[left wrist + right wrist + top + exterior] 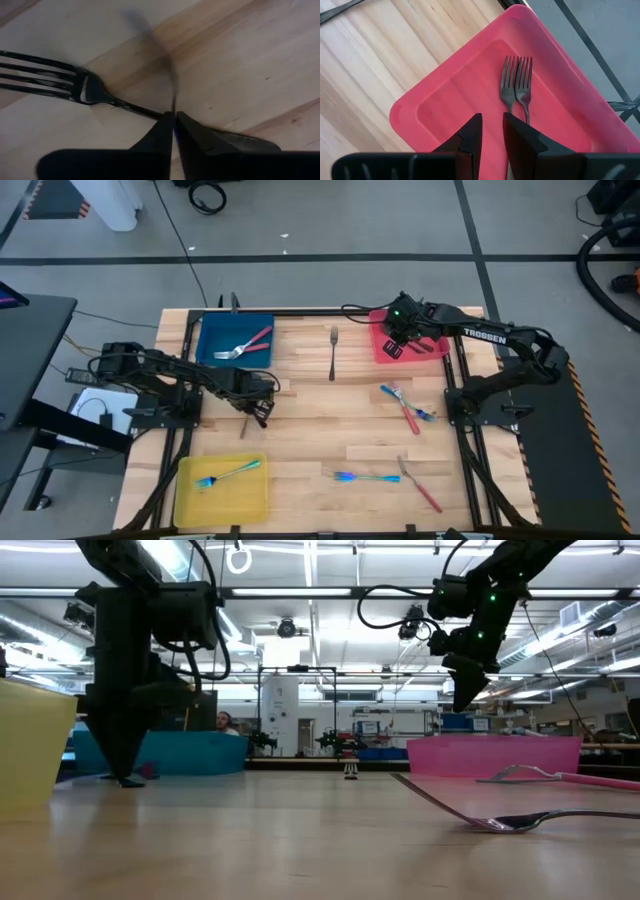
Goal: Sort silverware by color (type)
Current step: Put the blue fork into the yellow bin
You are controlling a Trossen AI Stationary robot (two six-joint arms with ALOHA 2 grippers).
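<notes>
From my seat I have the left gripper [262, 409] down on the wood just below the blue tray [208, 338], its fingers [161, 133] pinched shut on the handle of a dark grey fork [75, 87]; in the left wrist view that fork lies flat on the boards with its tines pointing away from the fingers and its long axis slanting across the grain, and from above I see only its lower end [245, 426] poking out under the gripper toward the near edge. The right gripper [396, 345] hangs over the red tray [381, 348] at the far right, and its fingers [470, 134] stand a narrow gap apart with nothing between them; below them two dark forks [516, 82] lie side by side in the tray, touching, tines pointing the same way diagonally across the tray. In the blue tray I see a pink-handled fork [256, 340] lying crossed with another pink-handled one, both on a diagonal. The yellow tray [190, 505] at the near left holds a blue-cyan utensil [229, 474], slanting, its handle end toward the far right. On the open table a lone dark fork [333, 352] lies straight, running near to far, between the blue and red trays. Near the right arm's base a red-handled piece and a blue-cyan piece [407, 407] lie crossed, and nearer me a blue-cyan utensil [365, 477] lies almost crosswise, just beside a red-handled fork [420, 485] on a diagonal.
</notes>
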